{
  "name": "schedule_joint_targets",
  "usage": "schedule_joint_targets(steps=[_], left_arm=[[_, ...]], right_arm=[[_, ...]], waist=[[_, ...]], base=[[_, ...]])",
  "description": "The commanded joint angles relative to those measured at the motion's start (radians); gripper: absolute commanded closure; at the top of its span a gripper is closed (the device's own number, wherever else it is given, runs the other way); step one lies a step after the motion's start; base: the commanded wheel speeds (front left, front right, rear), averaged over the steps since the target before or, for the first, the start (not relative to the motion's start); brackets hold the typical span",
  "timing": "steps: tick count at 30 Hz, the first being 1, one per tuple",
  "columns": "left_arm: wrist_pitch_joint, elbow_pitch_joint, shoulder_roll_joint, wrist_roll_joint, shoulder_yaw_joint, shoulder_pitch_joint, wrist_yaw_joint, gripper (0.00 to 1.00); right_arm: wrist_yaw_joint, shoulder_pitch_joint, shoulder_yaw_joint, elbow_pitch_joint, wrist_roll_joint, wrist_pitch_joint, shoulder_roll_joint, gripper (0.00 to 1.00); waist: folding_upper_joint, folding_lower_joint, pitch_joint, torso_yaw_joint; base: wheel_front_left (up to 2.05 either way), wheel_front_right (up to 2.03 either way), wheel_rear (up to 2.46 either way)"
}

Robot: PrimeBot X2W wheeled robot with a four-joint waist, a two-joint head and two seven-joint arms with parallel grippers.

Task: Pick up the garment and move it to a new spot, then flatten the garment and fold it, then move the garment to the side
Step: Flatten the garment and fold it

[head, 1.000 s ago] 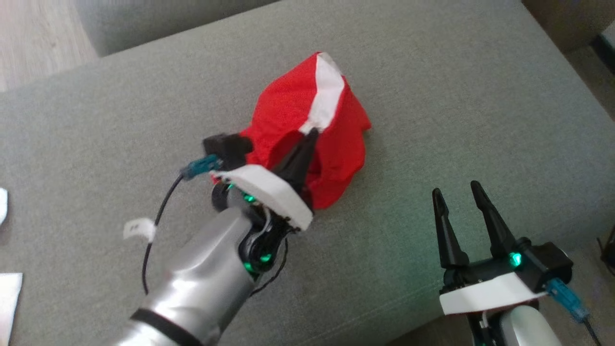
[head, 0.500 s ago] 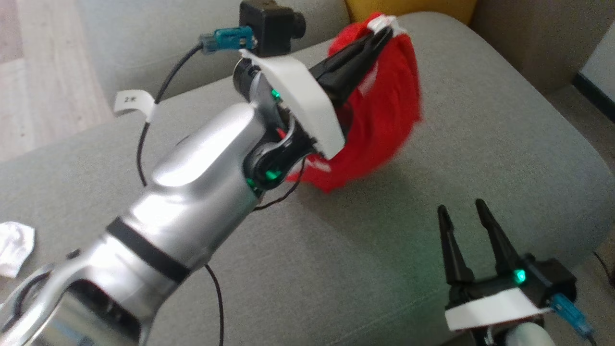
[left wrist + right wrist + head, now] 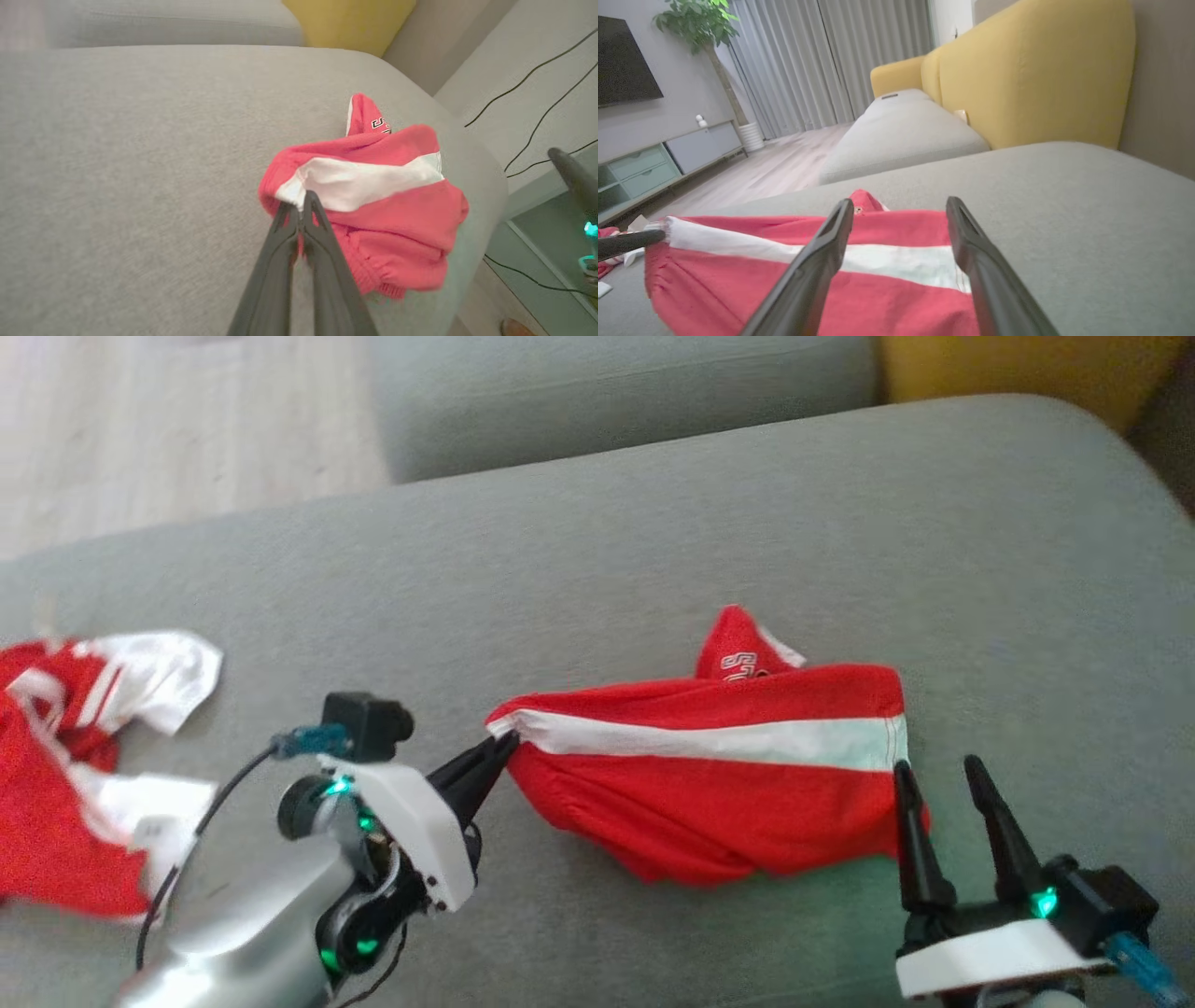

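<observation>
The garment (image 3: 709, 803) is lying bunched on the sofa (image 3: 653, 541), toward its right end, well apart from a pile (image 3: 56, 803) of red and white clothes at the far left. The left end of its white stripe (image 3: 709, 739) is being pinched by the left gripper (image 3: 499, 751), whose fingers are pressed together on the cloth. The right gripper (image 3: 936, 767) is being held spread, with nothing in it, its tips hovering at the garment's right edge.

By the look of it, the placing step is being finished and the flattening is being begun. For the next move, the right end of the stripe is likely to be needed between the spread fingers, which would be closed on it. The two ends could then be drawn apart so that the crumpled lower cloth is pulled flat.
</observation>
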Motion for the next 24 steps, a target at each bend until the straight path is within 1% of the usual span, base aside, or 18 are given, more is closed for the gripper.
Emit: schedule_joint_targets(steps=[1,5,9,10,11,16,19,22,24], left_arm=[[-0.033,-0.023,0.03,0.008,0.048,-0.049,0.016,1.0],[-0.074,0.011,0.032,0.038,0.046,-0.038,0.042,1.0],[-0.102,0.063,0.024,0.076,0.04,-0.053,0.063,1.0],[-0.106,0.075,0.022,0.083,0.038,-0.056,0.062,1.0],[-0.106,0.075,0.022,0.083,0.038,-0.056,0.062,1.0],[-0.123,0.123,0.003,0.099,0.036,-0.073,0.051,1.0],[-0.129,0.145,-0.009,0.105,0.033,-0.079,0.042,1.0],[-0.134,0.162,-0.022,0.109,0.032,-0.085,0.034,1.0],[-0.137,0.171,-0.03,0.111,0.031,-0.089,0.029,1.0]], right_arm=[[-0.001,-0.029,0.014,0.002,0.022,-0.005,-0.011,0.0],[-0.001,-0.055,0.038,0.106,0.092,-0.005,-0.063,0.0],[-0.001,-0.102,0.111,0.207,0.204,-0.002,-0.14,0.0],[-0.001,-0.116,0.133,0.228,0.233,0.003,-0.16,0.0],[-0.001,-0.116,0.133,0.228,0.233,0.003,-0.16,0.0],[-0.001,-0.185,0.27,0.292,0.329,0.019,-0.257,0.0],[-0.001,-0.229,0.348,0.332,0.336,0.018,-0.303,0.0],[-0.001,-0.27,0.407,0.375,0.328,0.015,-0.326,0.0],[-0.001,-0.293,0.434,0.401,0.326,0.011,-0.332,0.2]], waist=[[0.0,0.0,0.034,0.078],[0.0,0.0,0.042,0.128],[0.0,0.0,0.044,0.153],[0.0,0.0,0.044,0.155],[0.0,0.0,0.044,0.155],[0.0,0.0,0.045,0.166],[0.0,0.0,0.047,0.169],[0.0,0.0,0.052,0.174],[0.0,0.0,0.055,0.178]], base=[[0.0,0.0,0.0],[0.0,0.0,0.0],[0.0,0.0,0.0],[0.0,0.0,0.0],[0.0,0.0,0.0],[0.0,0.0,0.0],[0.0,0.0,0.0],[0.0,0.0,0.0],[0.0,0.0,0.0]])
